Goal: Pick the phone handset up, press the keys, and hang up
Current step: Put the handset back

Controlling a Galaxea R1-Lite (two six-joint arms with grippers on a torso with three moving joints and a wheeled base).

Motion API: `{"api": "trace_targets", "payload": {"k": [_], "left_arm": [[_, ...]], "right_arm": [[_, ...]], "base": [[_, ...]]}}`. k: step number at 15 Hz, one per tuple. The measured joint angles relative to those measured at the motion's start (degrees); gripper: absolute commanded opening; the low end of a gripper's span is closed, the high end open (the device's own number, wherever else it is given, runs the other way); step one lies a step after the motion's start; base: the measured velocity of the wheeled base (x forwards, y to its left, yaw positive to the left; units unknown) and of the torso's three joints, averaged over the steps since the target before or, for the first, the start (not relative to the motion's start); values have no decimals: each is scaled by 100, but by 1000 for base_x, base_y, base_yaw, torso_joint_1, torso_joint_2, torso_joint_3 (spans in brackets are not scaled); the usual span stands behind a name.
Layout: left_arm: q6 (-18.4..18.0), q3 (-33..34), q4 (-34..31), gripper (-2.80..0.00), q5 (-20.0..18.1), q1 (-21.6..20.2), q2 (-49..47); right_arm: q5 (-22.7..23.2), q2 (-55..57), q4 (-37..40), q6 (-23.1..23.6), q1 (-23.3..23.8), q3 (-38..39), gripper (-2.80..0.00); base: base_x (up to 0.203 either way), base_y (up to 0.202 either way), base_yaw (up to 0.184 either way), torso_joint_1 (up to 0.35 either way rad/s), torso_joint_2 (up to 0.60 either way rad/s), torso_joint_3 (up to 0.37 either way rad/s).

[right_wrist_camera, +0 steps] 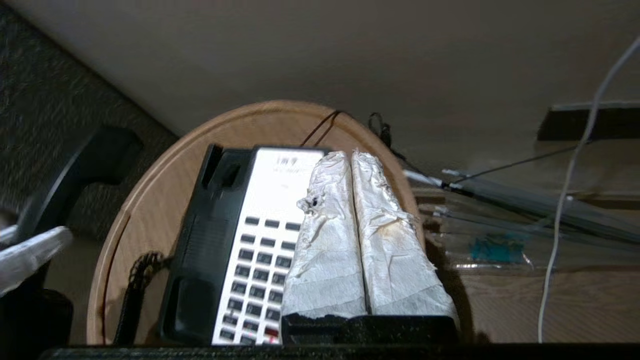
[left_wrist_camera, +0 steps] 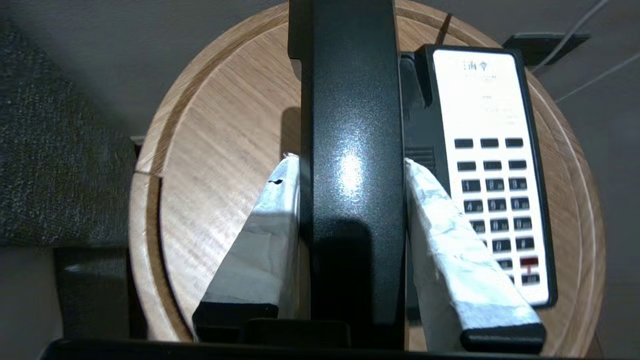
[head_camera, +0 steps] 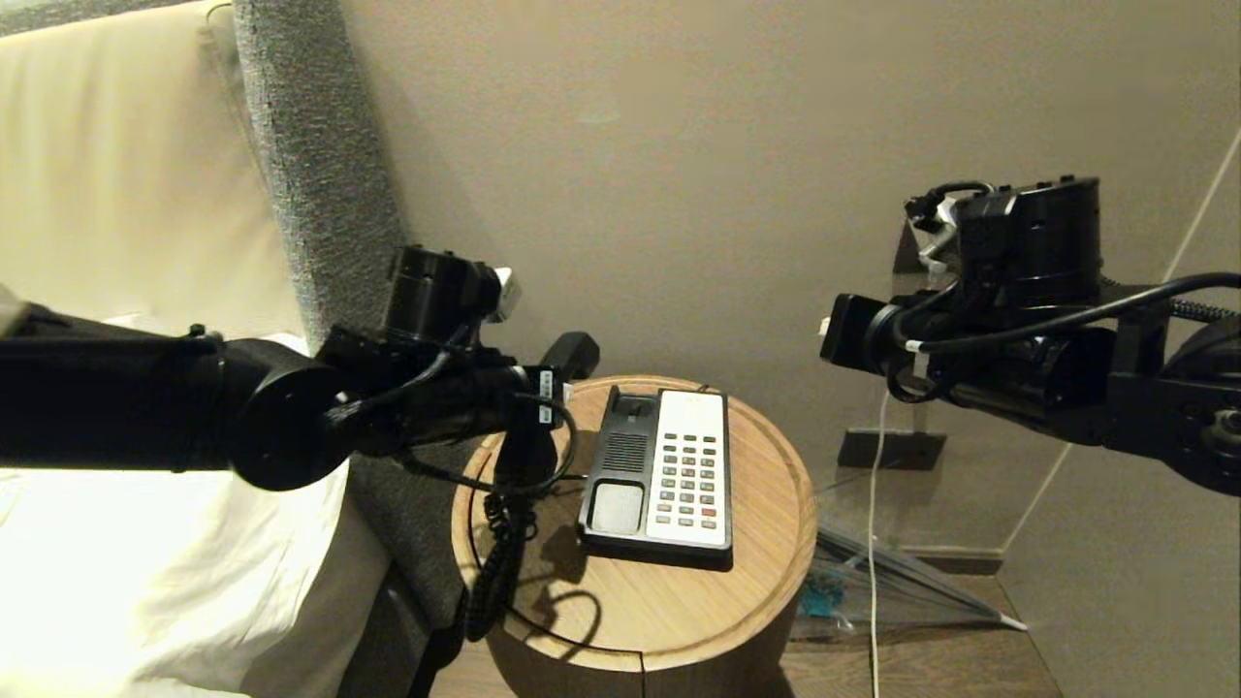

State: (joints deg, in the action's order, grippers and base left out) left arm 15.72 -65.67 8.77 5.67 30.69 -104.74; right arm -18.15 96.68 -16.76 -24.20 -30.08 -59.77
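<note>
- Left gripper (left_wrist_camera: 350, 165) is clamping the phone handset (left_wrist_camera: 350, 125) above the round wooden table (head_camera: 756, 582), left of the phone base (head_camera: 620, 456).
- Right gripper (right_wrist_camera: 350, 160) is hovering w/ jaws pressed together to the right of the phone base.

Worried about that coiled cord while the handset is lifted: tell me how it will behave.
The coiled cord probably behaves floppy and springy: it hangs slack over the round table edge. It may tug back on the phone handset, held in the left claw. The handset looks glossy, so possibly slippery.
</note>
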Motion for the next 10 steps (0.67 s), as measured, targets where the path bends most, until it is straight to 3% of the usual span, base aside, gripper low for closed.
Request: {"api": "trace_targets", "payload": {"k": [5, 10], "left_arm": [[477, -949, -920, -280, 350, 536, -573], [610, -1293, -1004, -280, 438, 766, -987]], "right_arm": [[36, 46, -692, 6, 305, 325, -280], [93, 116, -946, 6, 553, 525, -280]], "base": [[0, 0, 0, 0, 0, 0], [0, 0, 0, 0, 0, 0]]}}
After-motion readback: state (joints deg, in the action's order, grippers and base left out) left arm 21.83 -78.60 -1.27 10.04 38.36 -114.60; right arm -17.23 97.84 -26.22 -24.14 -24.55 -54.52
